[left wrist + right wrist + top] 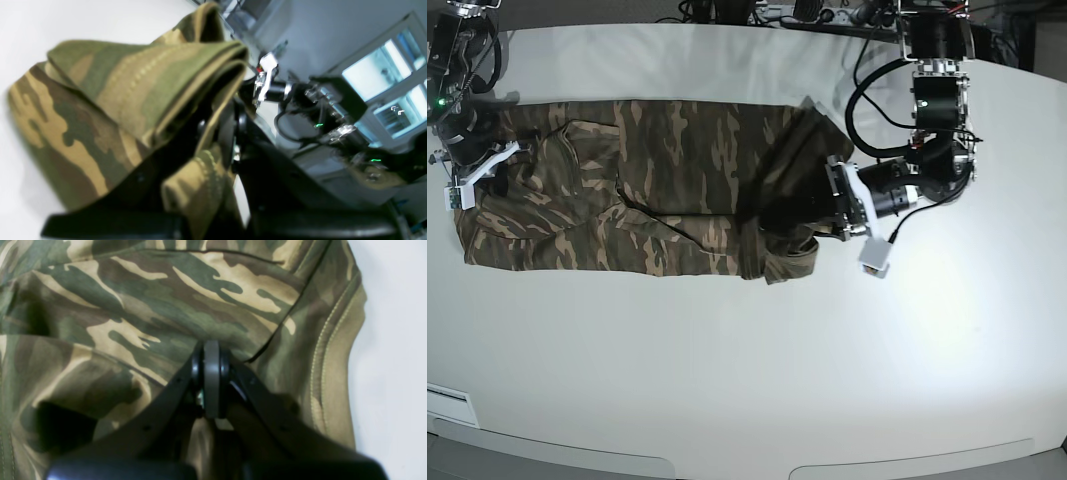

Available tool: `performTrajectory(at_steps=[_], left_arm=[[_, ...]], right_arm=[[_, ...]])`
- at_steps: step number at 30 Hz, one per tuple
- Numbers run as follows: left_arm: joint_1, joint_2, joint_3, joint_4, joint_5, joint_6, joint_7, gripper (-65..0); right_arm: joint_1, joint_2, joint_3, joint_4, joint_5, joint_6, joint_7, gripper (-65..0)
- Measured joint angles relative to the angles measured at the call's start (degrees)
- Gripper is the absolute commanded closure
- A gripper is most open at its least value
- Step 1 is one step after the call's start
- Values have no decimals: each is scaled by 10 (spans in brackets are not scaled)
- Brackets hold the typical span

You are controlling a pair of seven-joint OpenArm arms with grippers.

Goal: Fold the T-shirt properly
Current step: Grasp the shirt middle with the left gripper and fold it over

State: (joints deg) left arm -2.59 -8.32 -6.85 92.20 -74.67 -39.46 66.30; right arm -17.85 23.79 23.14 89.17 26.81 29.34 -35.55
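Both grippers clench the T-shirt (pixel 637 195) — left gripper (pixel 819 212) at its right end, lifting folded hem; right gripper (pixel 211 350) at its left end. It stretches left–right across the white table's (pixel 757 370) upper half.

Both arms are showing black housings with silver joint brackets; black cables are looping beside the left arm (pixel 932 120) at upper right. A green light is glowing on the right arm (pixel 452 90) at upper left. White camera modules are sitting at both wrists.
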Motion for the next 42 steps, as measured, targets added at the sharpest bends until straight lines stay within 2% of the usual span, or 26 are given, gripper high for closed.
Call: performTrajectory(at_steps=[4, 9, 14, 22, 23, 26, 27, 28, 30, 34, 39, 40, 42], left_arm=[[0, 10, 50, -8, 88, 0, -74, 0], [0, 30, 89, -18, 162, 0, -122, 0], [0, 69, 103, -18, 212, 0, -154, 0], [0, 94, 102, -18, 272, 0, -194, 0], [0, 94, 102, -18, 273, 2, -202, -25], [0, 94, 102, -18, 263, 37, -205, -309], [0, 94, 102, -19, 247, 51, -204, -371], [0, 94, 102, -19, 229, 65, -204, -397], [-1, 94, 102, -18, 203, 89, -203, -401], [-1, 94, 102, -18, 158, 94, -201, -401], [-1, 94, 97, -18, 156, 94, -165, -396], [0, 95, 91, -18, 162, 94, -163, -371], [0, 98, 62, -18, 176, 94, -161, -246]], right_arm=[[0, 0, 0, 0, 0, 0, -1, 0], [1, 0, 0, 0, 0, 0, -4, 0], [1, 0, 0, 0, 0, 0, -4, 0], [1, 0, 0, 0, 0, 7, -5, 0], [1, 0, 2, 0, 2, 12, -5, 0], [1, 0, 2, 0, 28, 19, -16, 0], [1, 1, 3, 0, 36, 26, -21, 0], [1, 2, 3, 0, 39, 33, -22, 0], [1, 1, 3, 0, 39, 35, -23, 0], [1, 1, 3, 0, 39, 35, -24, 0], [1, 1, 3, 0, 39, 35, -24, 0], [1, 1, 3, 0, 39, 35, -24, 0], [1, 1, 3, 0, 39, 35, -24, 0]])
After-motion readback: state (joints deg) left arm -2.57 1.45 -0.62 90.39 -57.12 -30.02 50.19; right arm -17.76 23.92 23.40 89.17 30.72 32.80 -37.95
